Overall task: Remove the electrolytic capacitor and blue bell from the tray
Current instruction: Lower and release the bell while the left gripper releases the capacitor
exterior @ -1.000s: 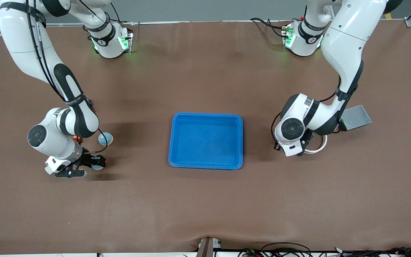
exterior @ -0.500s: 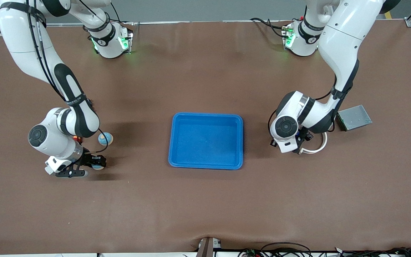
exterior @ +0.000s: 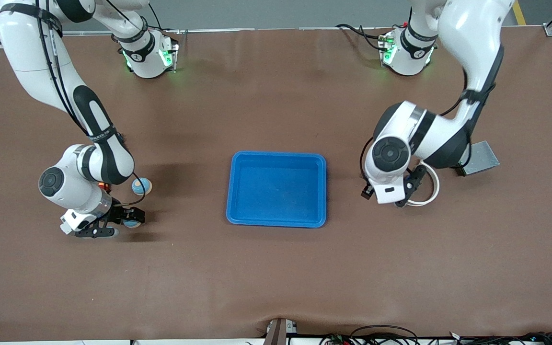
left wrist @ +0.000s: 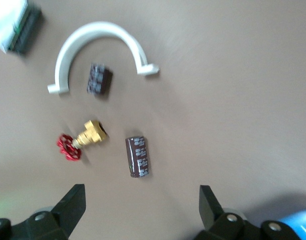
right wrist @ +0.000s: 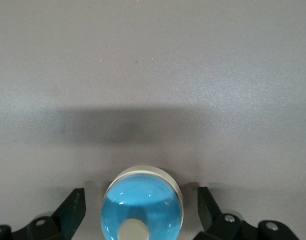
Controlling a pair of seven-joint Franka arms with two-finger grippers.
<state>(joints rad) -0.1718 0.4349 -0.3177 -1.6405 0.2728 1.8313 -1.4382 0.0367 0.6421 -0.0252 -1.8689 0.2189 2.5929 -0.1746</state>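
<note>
A glossy blue domed bell (right wrist: 142, 206) is seen between the spread fingers of the right gripper (right wrist: 141, 212), low at the right arm's table end. The left gripper (left wrist: 142, 207), jaws apart, is held over a brown cylindrical capacitor (left wrist: 138, 156); a second capacitor (left wrist: 99, 79) and brass valve (left wrist: 81, 141) are shown only by the left wrist view.

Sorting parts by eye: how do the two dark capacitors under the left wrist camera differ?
One capacitor lies in the open beside the brass valve; the other capacitor sits inside the white arch. The first shows longer; the second shorter and more tilted. Both are dark brown with pale print.
</note>
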